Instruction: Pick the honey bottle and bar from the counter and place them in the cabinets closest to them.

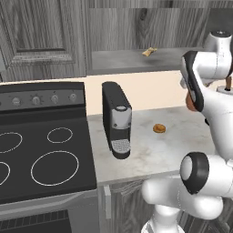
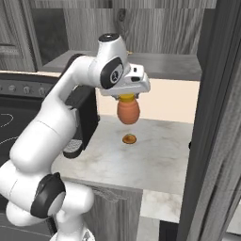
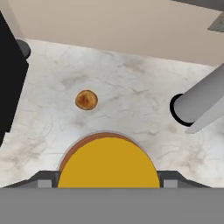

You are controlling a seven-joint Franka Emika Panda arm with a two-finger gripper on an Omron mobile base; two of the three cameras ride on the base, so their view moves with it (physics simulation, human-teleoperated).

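The honey bottle (image 2: 128, 112), squat and orange-brown with a yellow cap, hangs in the air above the counter (image 2: 155, 157), with my gripper (image 2: 127, 98) shut on its top. In the hand view its yellow cap (image 3: 108, 164) sits between my fingertips (image 3: 46, 180), over the marbled counter (image 3: 131, 92). The arm hides most of the bottle (image 1: 191, 104) in the left base view. Behind and above it the upper cabinet stands open, showing its grey shelf floor (image 2: 162, 65) (image 1: 132, 61). The bar is on the shelf.
A flat round orange pastry (image 2: 129, 139) (image 3: 86, 99) lies on the counter under the bottle. A black coffee machine (image 1: 116, 119) stands to the left, beside the stovetop (image 1: 41, 157). A small yellowish thing (image 1: 149, 52) lies on the shelf. An open cabinet door (image 2: 214, 141) stands close on the right.
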